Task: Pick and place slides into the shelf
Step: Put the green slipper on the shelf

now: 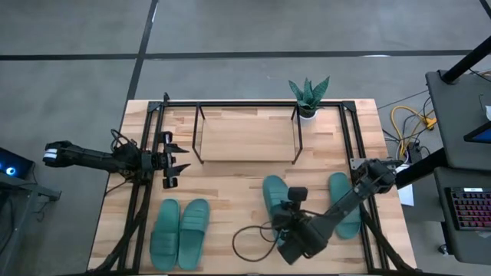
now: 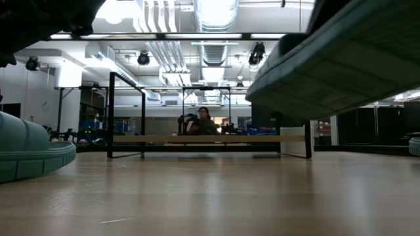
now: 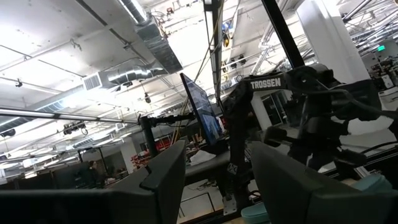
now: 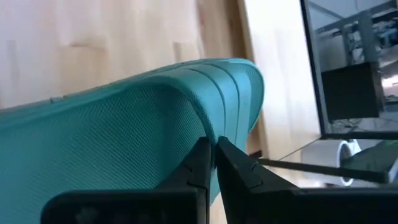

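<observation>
Right gripper point(image 4: 212, 163): clamped on a slide's point(image 1: 274, 198) strap, lifted off the table point(image 1: 230, 199).
Left gripper point(image 1: 176, 160): parted, empty, left of the shelf point(image 1: 247, 134).

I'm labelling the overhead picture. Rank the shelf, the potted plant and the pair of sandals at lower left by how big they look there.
1. Black-rod shelf with light wood board, largest.
2. Pair of teal-green rubber slide sandals.
3. Spiky green potted plant, smallest.

Four teal-green rubber slide sandals point(image 1: 179, 234), strap finely mesh-textured; low black-rod shelf point(image 1: 247, 134) with pale wood board; spiky green potted plant point(image 1: 308, 95); light striped butcher-block wooden table point(image 1: 230, 184).
</observation>
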`<state>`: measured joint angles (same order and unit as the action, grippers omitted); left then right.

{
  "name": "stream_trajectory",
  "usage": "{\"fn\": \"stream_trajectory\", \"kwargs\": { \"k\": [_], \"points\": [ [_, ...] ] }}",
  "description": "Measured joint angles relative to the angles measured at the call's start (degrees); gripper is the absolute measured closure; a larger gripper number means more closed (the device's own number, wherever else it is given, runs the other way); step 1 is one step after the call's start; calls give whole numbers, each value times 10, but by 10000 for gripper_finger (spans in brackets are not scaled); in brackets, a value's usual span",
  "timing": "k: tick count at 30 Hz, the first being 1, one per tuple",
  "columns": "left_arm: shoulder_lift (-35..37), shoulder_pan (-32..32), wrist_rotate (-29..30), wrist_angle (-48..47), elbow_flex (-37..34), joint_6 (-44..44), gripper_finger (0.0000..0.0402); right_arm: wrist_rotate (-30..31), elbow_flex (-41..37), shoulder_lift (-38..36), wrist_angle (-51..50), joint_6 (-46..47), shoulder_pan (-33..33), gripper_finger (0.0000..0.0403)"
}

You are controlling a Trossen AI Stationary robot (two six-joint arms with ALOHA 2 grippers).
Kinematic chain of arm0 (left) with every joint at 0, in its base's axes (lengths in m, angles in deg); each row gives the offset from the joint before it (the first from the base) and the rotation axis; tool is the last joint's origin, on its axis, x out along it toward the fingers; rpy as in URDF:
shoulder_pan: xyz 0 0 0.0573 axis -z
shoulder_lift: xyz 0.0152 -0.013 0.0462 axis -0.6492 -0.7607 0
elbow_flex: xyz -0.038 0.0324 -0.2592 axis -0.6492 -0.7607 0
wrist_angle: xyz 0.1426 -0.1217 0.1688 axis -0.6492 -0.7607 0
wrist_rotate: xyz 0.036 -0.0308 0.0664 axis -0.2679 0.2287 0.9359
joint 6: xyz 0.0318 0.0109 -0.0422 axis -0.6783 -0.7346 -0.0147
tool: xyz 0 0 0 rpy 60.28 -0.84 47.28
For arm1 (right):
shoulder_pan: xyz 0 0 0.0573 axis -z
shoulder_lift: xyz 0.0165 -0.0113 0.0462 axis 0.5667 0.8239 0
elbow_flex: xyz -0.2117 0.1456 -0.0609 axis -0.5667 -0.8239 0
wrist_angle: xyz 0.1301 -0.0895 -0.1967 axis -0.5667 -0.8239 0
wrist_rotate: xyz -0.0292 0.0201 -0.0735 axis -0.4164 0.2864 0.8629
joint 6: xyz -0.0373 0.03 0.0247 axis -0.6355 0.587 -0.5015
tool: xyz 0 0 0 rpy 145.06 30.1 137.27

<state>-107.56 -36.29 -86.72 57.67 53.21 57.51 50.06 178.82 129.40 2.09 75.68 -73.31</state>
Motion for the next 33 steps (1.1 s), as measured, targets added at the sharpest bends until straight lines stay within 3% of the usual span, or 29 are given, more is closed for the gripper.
{"fn": "stream_trajectory", "kwargs": {
  "k": [21,33],
  "points": [
    [0,0,0,0,0,0,234,158,101,0,0,-181,118,392],
    [0,0,0,0,0,0,234,180,109,0,-3,-231,217,392]
  ]
}}
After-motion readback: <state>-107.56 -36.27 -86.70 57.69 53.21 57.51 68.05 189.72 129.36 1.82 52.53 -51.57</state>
